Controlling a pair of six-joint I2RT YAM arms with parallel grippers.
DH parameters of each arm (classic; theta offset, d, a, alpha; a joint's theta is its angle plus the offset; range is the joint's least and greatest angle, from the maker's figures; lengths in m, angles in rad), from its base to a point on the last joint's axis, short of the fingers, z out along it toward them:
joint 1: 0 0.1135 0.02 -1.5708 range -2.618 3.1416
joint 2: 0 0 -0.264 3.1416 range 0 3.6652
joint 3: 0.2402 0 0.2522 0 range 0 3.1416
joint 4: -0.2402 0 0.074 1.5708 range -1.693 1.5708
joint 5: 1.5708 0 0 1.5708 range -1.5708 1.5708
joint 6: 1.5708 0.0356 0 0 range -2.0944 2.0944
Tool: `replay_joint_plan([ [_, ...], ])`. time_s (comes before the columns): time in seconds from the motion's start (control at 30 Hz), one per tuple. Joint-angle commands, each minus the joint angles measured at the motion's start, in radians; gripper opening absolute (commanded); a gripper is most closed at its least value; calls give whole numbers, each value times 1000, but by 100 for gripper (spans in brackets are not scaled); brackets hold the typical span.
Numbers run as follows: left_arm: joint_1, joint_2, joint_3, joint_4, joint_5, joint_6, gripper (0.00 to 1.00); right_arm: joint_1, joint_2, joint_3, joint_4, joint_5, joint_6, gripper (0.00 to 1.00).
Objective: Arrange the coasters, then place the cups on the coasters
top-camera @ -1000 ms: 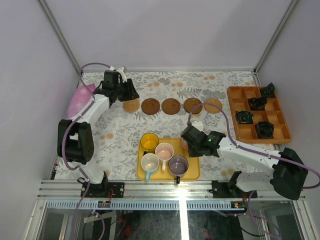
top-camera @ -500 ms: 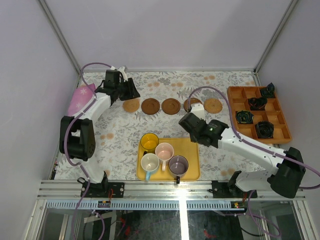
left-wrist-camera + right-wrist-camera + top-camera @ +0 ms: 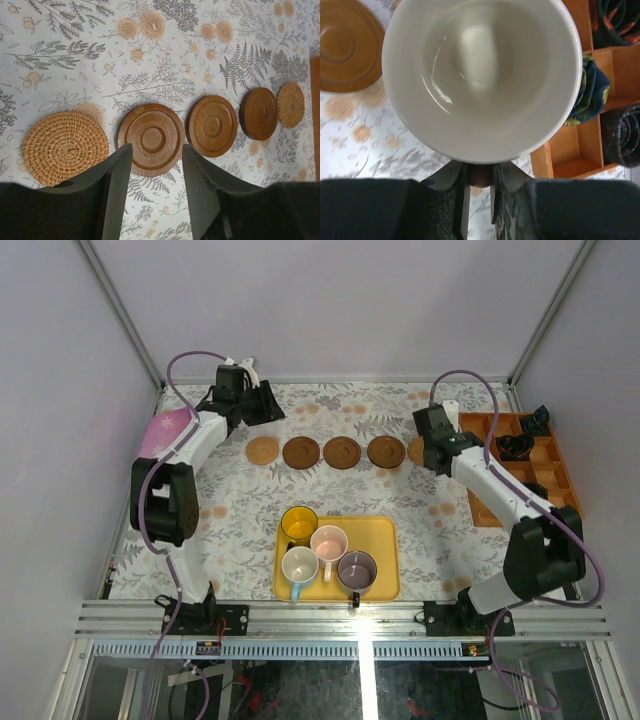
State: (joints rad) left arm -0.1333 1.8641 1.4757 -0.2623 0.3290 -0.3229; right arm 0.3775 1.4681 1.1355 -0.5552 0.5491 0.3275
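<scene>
white-walled booth, table (image 3: pixel 230 510) under a floral cloth. five coasters sit in a row along the far edge: left woven coaster (image 3: pixel 65 147), then left wooden coaster (image 3: pixel 150 139), middle wooden coaster (image 3: pixel 212 126), right wooden coaster (image 3: pixel 258 113), and right woven coaster (image 3: pixel 290 104), all flat and close side by side. yellow tray (image 3: pixel 383 538) sits at the near edge, about mid-table, and carries four upright cups: amber cup (image 3: pixel 298 524), pale pink cup (image 3: pixel 329 541), white cup with blue handle (image 3: pixel 299 565), greyish purple cup (image 3: pixel 357 569). left gripper (image 3: pixel 262 405) hangs over the far left corner above the row, fingers spread with nothing between them. right gripper (image 3: pixel 430 448) is at the right end of the row, pinched on the handle of the held cup (image 3: pixel 480 75), which is upright, mouth up and pale inside. this cup is between the right wooden coaster and the orange compartment tray (image 3: pixel 478 508) at the right edge. cannot tell if it touches the woven coaster beneath.
</scene>
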Motion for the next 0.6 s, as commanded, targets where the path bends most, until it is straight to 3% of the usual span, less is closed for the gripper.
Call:
replay_joint_plan([
  [0.0,1,24,48,44,-12,-26,45,-115,75,120,167,-43,-119,0],
  [0.23,3,88,110,39,-11,-44,44,-209,203,194,268,-191,-137,0],
  [0.57,6,151,169,31,-10,-60,45,-226,312,227,324,-382,-195,0],
])
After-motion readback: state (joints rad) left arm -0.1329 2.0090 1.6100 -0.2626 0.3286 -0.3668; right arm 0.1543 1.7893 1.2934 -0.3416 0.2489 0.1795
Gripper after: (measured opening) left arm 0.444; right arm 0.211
